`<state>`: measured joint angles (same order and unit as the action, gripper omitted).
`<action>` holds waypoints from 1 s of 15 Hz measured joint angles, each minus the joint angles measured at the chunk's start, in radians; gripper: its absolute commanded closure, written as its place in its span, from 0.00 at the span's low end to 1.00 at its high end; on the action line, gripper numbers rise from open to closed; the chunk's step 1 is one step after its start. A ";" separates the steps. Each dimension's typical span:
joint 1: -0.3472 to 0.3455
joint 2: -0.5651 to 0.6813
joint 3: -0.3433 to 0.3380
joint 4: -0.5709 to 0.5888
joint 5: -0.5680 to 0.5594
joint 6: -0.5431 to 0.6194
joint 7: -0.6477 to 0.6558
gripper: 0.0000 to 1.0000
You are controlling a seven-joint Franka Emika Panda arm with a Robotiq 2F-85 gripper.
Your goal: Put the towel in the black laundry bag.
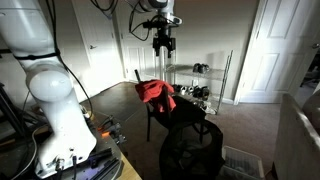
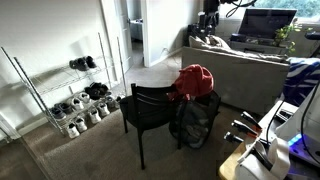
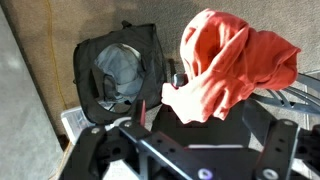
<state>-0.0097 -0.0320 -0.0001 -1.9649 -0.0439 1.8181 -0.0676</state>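
The claw [image 3: 185,132] stands wide open and empty. In the wrist view its two dark fingers [image 3: 283,150] sit far apart at the lower edge of the frame, with nothing between them and nothing touching them. In both exterior views the claw [image 1: 163,42] hangs high in the air, well clear of everything below. The red towel [image 3: 235,65] lies crumpled at about 1 o'clock from the claw in the wrist view, and in an exterior view the towel [image 1: 155,92] is at 6 o'clock, almost straight beneath the claw and well apart from it. It is draped over a black chair [image 2: 148,105] and is not in the bag. The black laundry bag [image 3: 118,70] is at 11 o'clock from the claw in the wrist view, with its mouth open upward. It stands on the floor just beside the chair, at about 5 o'clock from the towel in an exterior view [image 1: 190,148]. Farther out, a wire shoe rack [image 2: 70,95] stands against the wall, and a sofa [image 2: 245,62] sits behind the chair.
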 measured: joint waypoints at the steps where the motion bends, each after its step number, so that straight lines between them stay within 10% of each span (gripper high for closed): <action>1: 0.005 0.013 0.003 -0.011 0.004 0.009 0.000 0.00; 15: 0.020 0.226 0.020 -0.136 0.057 0.320 -0.141 0.00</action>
<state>0.0108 0.1942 0.0200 -2.1004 0.0136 2.1383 -0.2085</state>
